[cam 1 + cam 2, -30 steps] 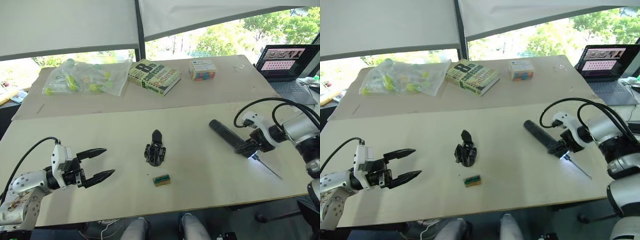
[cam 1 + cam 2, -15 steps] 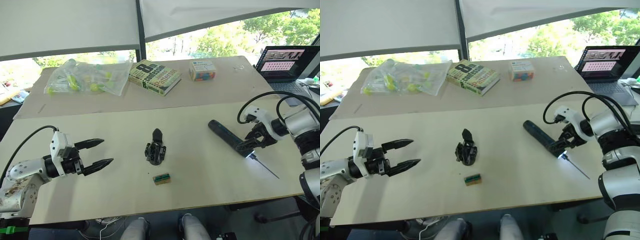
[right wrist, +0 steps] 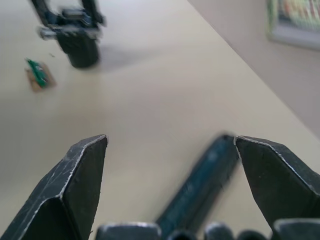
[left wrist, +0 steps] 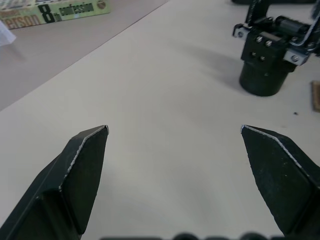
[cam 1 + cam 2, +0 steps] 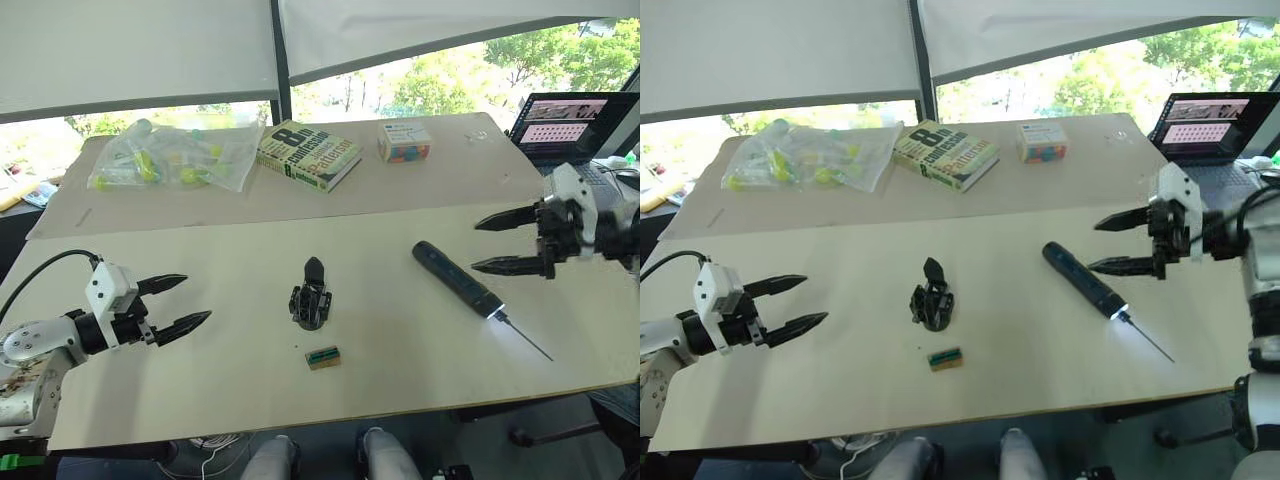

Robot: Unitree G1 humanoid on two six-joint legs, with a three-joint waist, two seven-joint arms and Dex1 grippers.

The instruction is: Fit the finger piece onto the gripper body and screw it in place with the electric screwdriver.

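The electric screwdriver [image 5: 462, 282] lies free on the table [image 5: 230, 260], just left of the right gripper [image 5: 512, 243], fingers spread.
The gripper body [image 5: 312, 297] stands mid-table, well right of the splayed left gripper [image 5: 180, 305].

Book [image 5: 308, 153], lying on the far part of the desk [image 5: 250, 260]: cover bears a large "8th" above the word "confession"; in the left wrist view its edge reads "...erson 8th confession". The remaining smaller print on the cover is not legible. Small box [image 5: 404, 140] and laptop [image 5: 568, 125] screen: markings present, none readable.
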